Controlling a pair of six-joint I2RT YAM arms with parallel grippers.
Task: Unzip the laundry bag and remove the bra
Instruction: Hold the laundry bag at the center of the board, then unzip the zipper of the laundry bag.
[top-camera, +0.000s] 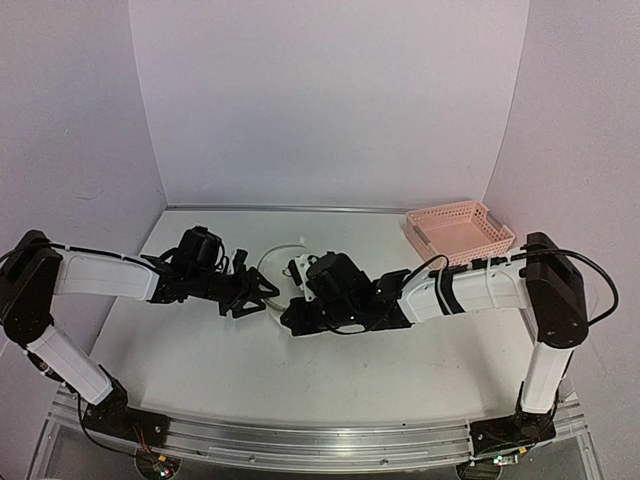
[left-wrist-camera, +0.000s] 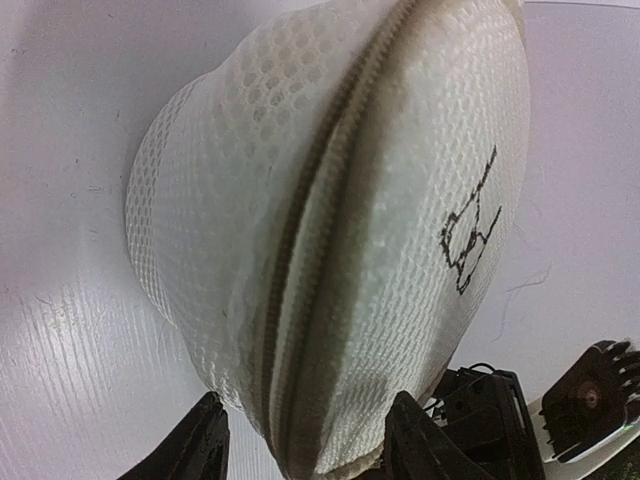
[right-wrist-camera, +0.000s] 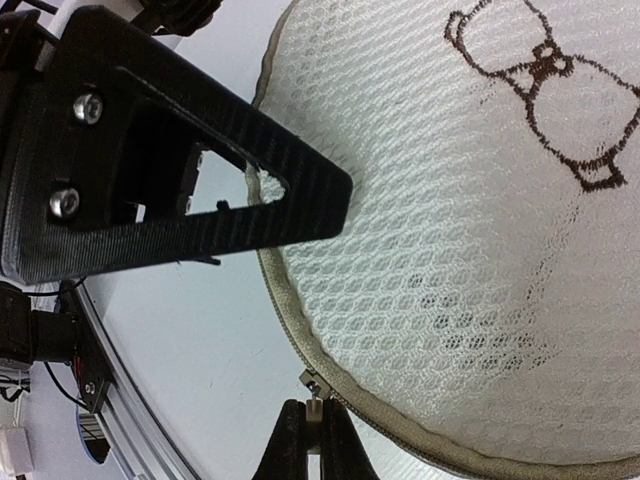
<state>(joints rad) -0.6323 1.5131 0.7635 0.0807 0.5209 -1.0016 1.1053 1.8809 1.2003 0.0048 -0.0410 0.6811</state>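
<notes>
Right gripper (right-wrist-camera: 316, 425) pinching small metal zipper pull (right-wrist-camera: 313, 385) of round white mesh laundry bag (right-wrist-camera: 450, 250) for unzipping; left gripper (left-wrist-camera: 305, 415) straddles bag as brace, though whether clamped we cannot tell.

The laundry bag (top-camera: 278, 265) lies on the table (top-camera: 200, 350), the basket (top-camera: 460, 235) behind it to the right.
</notes>
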